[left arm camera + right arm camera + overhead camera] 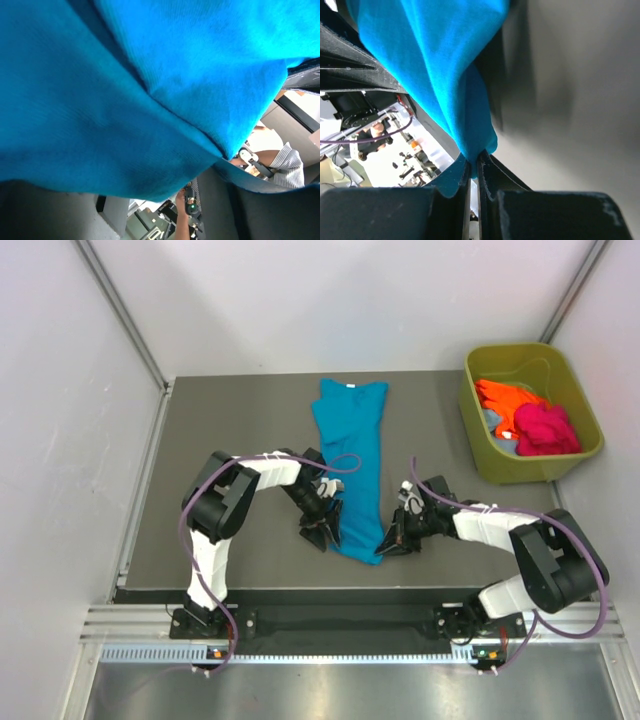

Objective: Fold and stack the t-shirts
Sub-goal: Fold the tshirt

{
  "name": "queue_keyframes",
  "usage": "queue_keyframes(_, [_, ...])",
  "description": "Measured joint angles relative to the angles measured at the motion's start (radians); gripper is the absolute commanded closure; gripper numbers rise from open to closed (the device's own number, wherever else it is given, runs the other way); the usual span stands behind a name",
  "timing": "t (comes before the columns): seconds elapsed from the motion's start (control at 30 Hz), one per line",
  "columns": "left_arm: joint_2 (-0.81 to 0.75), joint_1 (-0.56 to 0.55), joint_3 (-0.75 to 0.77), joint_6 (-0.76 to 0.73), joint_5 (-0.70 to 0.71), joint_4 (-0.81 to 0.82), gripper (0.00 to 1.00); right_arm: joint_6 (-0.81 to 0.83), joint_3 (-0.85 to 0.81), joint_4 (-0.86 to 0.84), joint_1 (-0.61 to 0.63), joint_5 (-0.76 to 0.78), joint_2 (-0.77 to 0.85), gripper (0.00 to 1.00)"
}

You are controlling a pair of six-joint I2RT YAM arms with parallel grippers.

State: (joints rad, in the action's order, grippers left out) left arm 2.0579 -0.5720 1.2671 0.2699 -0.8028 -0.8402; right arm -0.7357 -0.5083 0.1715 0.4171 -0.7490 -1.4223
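Here, the teal shirt [352,455] lies down the middle of the table [230,420] as a narrow lengthwise strip. Its collar and white label are at the far end, and its hem is at the near end between the two grippers.

The right gripper [393,540] has its fingers [497,175] clamped together on the hem's right corner. The right wrist view shows only a thin tongue of cloth between them. That shallow bite is probably the main risk, since a pull toward the collar could slide the cloth out and drop the corner partway.

The left gripper [322,532] sits at the hem's left side. Cloth drapes over its camera, but its fingers are still apart; I cannot tell whether they are closing.

If the left gets no hold, a lift from the right alone would likely drag one corner. That would twist the strip and leave the fold skewed. A pinch that catches only the top layer could also pull the lengthwise fold open. The two arms work near each other, so crossing paths over the shirt could bump them together.

The orange shirt [505,397] and pink shirt [545,428] wait in the tub [480,440] at the far right, well apart from this.
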Motion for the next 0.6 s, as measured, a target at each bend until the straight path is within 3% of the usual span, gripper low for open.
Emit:
queue_keyframes(0.17, [0.017,-0.005,0.013,0.018,0.015,0.003,0.58,0.000,0.006,0.001,-0.003,0.006,0.000,0.99])
queue_keyframes(0.4, [0.055,-0.036,0.073,0.039,0.032,-0.005,0.61,0.000,0.006,-0.002,-0.006,0.007,0.000,0.99])
queue_keyframes(0.47, [0.062,-0.053,0.087,0.045,0.039,-0.002,0.73,0.000,0.006,-0.004,-0.008,0.007,0.000,0.99])
queue_keyframes(0.53, [0.068,-0.069,0.090,0.047,0.056,0.006,0.97,0.000,0.006,-0.006,-0.009,0.007,0.000,0.99])
queue_keyframes(0.6, [0.072,-0.075,0.090,0.047,0.061,0.011,1.00,0.000,0.006,-0.007,-0.011,0.008,0.000,0.99])
